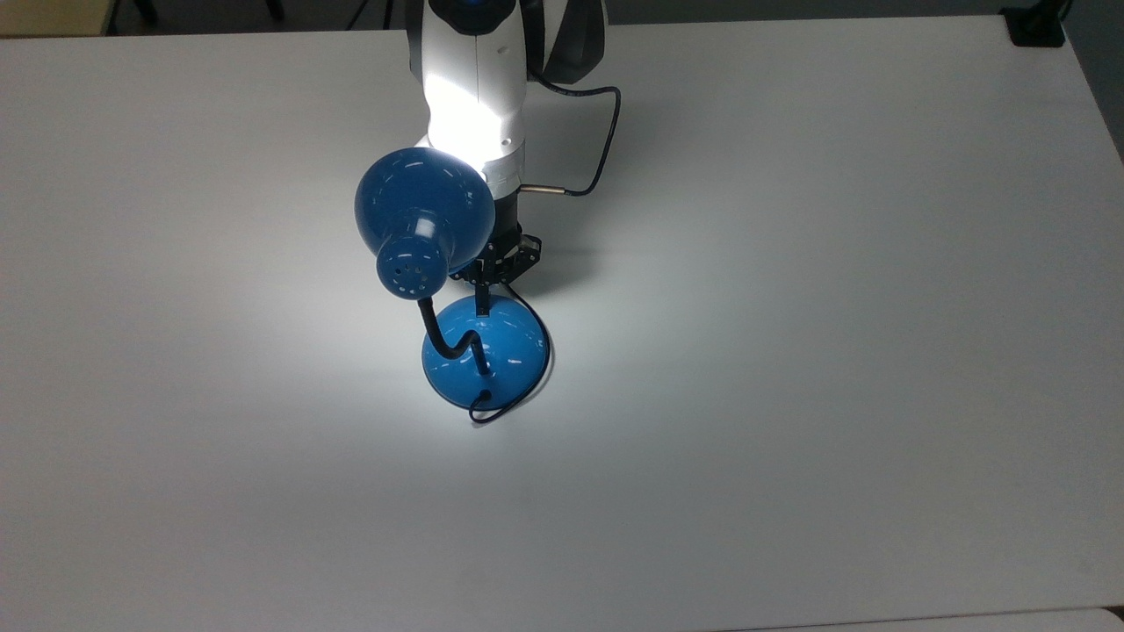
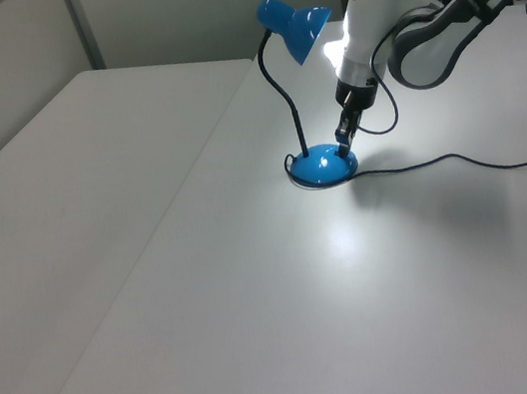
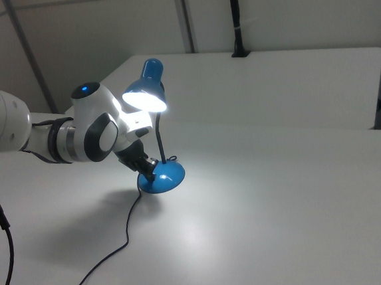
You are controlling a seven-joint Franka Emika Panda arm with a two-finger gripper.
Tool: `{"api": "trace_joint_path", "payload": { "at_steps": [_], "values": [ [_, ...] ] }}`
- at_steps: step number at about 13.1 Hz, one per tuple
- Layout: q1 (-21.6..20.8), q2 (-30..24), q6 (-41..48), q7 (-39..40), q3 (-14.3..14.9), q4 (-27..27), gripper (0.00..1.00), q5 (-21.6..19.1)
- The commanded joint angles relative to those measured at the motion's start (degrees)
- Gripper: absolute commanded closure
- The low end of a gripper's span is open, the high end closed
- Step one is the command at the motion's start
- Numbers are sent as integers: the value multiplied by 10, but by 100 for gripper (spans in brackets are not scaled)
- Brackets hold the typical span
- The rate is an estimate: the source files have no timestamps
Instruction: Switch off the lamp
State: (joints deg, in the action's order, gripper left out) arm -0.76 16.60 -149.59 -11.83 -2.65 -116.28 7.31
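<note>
Lamp (image 1: 485, 351) sits mid-worktop (image 1: 790, 351), bulb lit. End effector (image 1: 482, 303) is at the base's 12 o'clock edge, over the switch; it's shut, grips nothing. Press straight down, gently, so the base doesn't skid.

Blue gooseneck lamp (image 1: 485, 351), lit, upright on table

Glossy blue lamp (image 1: 492, 355), matt white table (image 1: 790, 351)
</note>
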Motion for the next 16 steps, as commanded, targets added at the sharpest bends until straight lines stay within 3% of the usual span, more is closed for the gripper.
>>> {"api": "trace_joint_path", "payload": {
  "at_steps": [1,7,11,14,16],
  "values": [
    [2,11,-16,-7,1,4,100,13],
    [2,11,6,-12,1,-11,100,16],
    [-1,-44,145,-14,1,-7,100,16],
    [-4,-99,242,-14,1,0,89,16],
    [-6,-126,328,-13,0,28,76,16]
  ]
}}
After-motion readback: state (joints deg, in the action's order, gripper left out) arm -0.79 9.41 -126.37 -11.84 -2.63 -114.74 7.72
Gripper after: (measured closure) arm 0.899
